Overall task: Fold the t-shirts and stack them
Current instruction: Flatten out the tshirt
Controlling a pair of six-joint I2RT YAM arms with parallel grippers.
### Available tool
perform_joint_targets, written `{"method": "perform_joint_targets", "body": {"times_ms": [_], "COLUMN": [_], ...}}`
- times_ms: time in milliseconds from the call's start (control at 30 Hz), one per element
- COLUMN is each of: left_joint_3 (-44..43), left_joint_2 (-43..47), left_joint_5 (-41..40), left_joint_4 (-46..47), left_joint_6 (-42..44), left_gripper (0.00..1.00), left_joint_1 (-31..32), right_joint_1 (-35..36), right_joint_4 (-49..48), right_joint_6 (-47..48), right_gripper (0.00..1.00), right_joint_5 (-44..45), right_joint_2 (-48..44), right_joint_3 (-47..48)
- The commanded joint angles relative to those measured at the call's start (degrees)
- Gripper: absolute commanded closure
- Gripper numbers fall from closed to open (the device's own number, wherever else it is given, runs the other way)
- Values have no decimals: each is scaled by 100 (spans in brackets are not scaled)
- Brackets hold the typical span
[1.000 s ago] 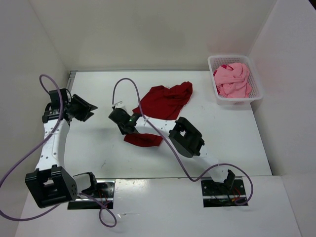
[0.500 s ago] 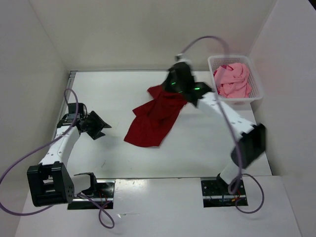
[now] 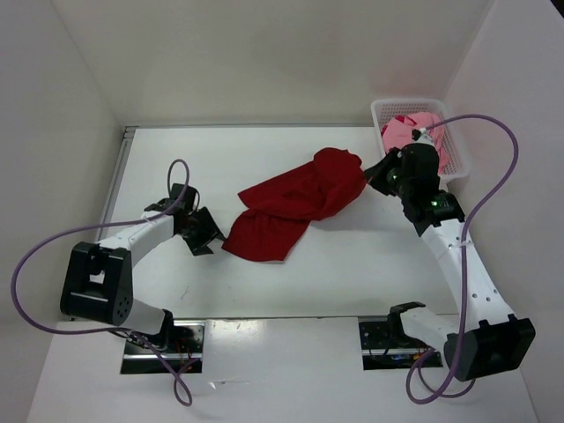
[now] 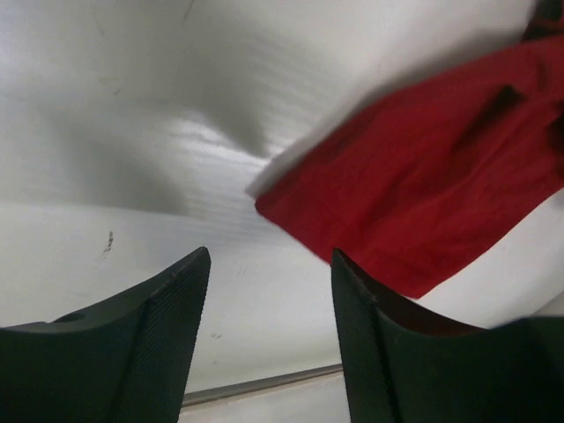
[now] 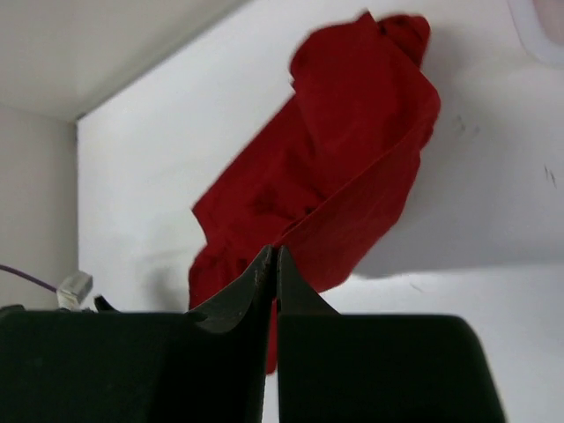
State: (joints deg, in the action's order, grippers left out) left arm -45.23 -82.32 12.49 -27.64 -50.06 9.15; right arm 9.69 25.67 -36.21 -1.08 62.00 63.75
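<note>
Dark red t-shirt (image 3: 295, 201), rumpled soft cloth, stretches across the white surface (image 3: 352, 264) from 8 to 2 o'clock. The right gripper (image 5: 272, 251) has its jaws pinched tight on the 2 o'clock end. The left gripper (image 3: 211, 236) has its jaws gaping, empty, beside the 8 o'clock corner.

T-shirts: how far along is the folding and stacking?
Early. Nothing looks folded or stacked. In hand: the right gripper pinches one end of the rumpled dark red shirt; the left gripper, open, hovers by its opposite corner. Left: fold it, then the pink shirt bunched in the basket.
</note>
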Motion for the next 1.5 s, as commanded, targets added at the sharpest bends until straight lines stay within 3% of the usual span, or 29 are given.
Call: {"method": "perform_joint_targets", "body": {"times_ms": [0, 133, 300, 533, 633, 800, 833, 967, 1067, 1167, 1267, 1300, 1367, 1433, 1467], "left_joint_3": [-152, -152, 58, -196, -310, -713, -915, -2566, -4296, -5073, -4182, -3360, -2538, -1469, -1271], "left_joint_2": [-275, -294, 41, -890, -1075, -1259, -1260, -1103, -987, -593, 434, 706, 1296, 1752, 1877], "left_joint_5": [-117, 166, 113, -221, -343, -658, -721, -775, -993, -1459, -1915, -2065, -2573, -2769, -2839], "left_joint_4": [417, 557, 821, 821, 769, 717, 638, 206, -276, -646, -646, -646, -970, -1268, -1383], "left_joint_6": [-223, -373, -584, -381, -381, -189, -127, 251, 655, 1059, 1218, 1297, 1297, 1245, 1132], "left_gripper": [34, 34, 42, 57, 58, 97, 100, 100, 100, 100, 95, 94, 84, 67, 42], "left_joint_1": [-18, -18, -18, 218, 403, 456, 343, -464, -589, -590, -537, -485, -484, -484, -484], "right_joint_1": [-221, -275, -328, -328, -380, -380, -380, -380, -380, -380, -232, -231, -170, -170, -170], "right_joint_4": [245, 544, 685, 562, 448, 168, 97, -168, -238, 43, 429, 517, 632, 685, 824], "right_joint_6": [17, 123, 175, 123, 123, 8, -61, -229, -229, -176, -124, -176, -289, -343, -413], "right_gripper": [96, 96, 96, 96, 96, 95, 95, 95, 95, 95, 95, 95, 95, 96, 96], "right_joint_5": [-129, 28, 135, -49, -111, -392, -445, -937, -990, -990, -990, -990, -990, -1043, -1043], "right_joint_2": [-328, -451, -566, -504, -452, -268, -171, 128, 128, -80, -528, -635, -837, -1171, -1259], "right_joint_3": [-20, 50, -63, -3, 50, 50, 50, 199, 655, 832, 344, 114, -682, -1134, -1432]}}
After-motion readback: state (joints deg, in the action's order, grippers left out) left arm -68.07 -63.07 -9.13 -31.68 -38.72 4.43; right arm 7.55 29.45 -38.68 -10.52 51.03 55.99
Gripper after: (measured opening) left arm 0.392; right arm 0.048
